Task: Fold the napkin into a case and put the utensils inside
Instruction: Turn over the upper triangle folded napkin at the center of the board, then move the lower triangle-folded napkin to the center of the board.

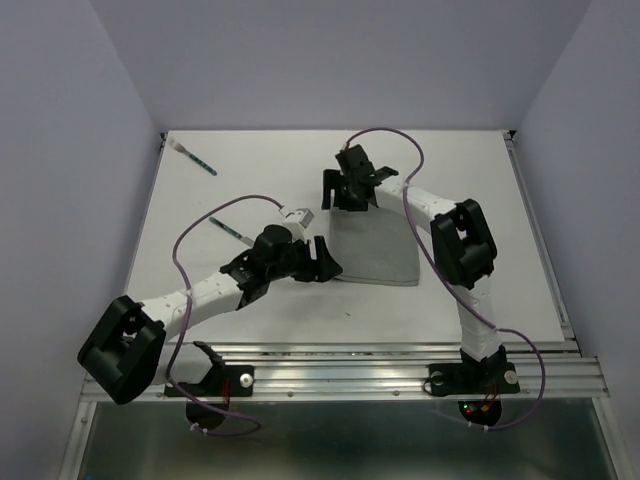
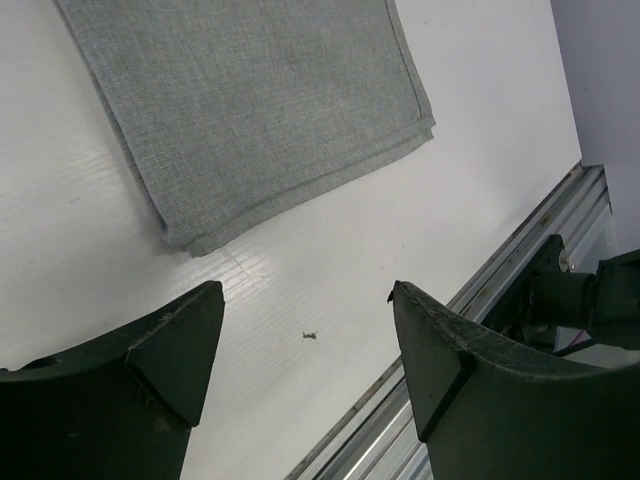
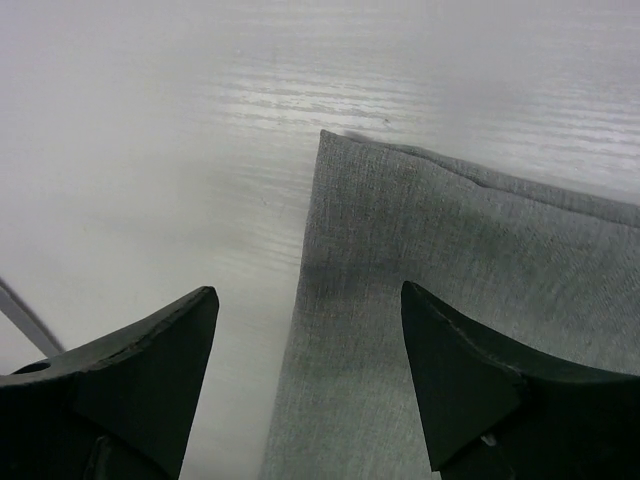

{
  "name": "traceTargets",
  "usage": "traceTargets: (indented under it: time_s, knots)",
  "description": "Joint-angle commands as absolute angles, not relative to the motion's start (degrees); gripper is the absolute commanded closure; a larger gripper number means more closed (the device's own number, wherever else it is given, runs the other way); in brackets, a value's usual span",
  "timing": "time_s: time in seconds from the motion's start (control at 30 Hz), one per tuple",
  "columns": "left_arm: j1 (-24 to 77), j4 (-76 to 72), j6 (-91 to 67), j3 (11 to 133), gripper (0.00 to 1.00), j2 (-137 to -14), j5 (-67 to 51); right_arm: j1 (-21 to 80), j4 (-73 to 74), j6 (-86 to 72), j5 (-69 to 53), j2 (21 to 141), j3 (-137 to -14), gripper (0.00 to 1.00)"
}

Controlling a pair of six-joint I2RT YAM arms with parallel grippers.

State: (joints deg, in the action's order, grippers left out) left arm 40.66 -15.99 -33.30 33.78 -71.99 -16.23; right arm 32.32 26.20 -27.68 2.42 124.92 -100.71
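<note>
Left pincer and right pincer both gape empty beside the doubled napkin at the middle of the bench, so the next fold wants its corners pinched squarely.

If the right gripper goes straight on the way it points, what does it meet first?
Probably the folded plain grey cloth napkin: its edge sits dead ahead of the open right gripper, flat on the white table. How far off is unclear.

Left arm and right arm: white tube links, chunky black joint housings, 1 purple cable looping along each. Black bases. Left gripper fingers: dark green wedges, scuffed edges.
</note>
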Motion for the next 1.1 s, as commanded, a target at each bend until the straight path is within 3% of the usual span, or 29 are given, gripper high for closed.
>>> traceTargets:
  time_s: [0.0,0.17,0.23,0.37,0.4,0.5,0.67,1.07]
  knots:
    - [38.85,-14.06,-33.66,36.73,0.22,-69.96,-14.24,32.7,22.85,-28.65,5.17,116.03,-99.68,0.21]
    - [37.53,-12.4,-32.96,42.52,0.25,-73.73,-14.06,26.65,18.91,-30.5,6.5,106.89,-89.23,0.25]
    - [37.35,-11.0,-32.79,47.01,0.27,-77.77,-13.27,23.75,18.2,-30.76,5.72,103.63,-83.95,0.32]
    - [37.35,-10.28,-32.17,53.86,0.31,-85.41,-13.8,16.45,17.49,-30.76,1.85,102.39,-78.93,0.56]
    - [37.27,-10.02,-31.91,55.88,0.33,-88.21,-13.89,14.61,17.4,-30.59,0.98,102.83,-78.66,0.66]
    - [37.35,-8.88,-31.38,57.65,0.42,-91.4,-15.02,12.84,17.49,-29.36,0.7,104.58,-78.31,0.78]
    - [37.35,-9.31,-31.2,54.94,0.59,-94.22,-14.68,10.9,17.58,-27.86,0.79,110.12,-81.03,0.81]
    - [37.35,-11.42,-31.11,50.98,0.64,-100.02,-15.47,9.84,19.07,-26.63,3.87,120.58,-88.68,0.8]
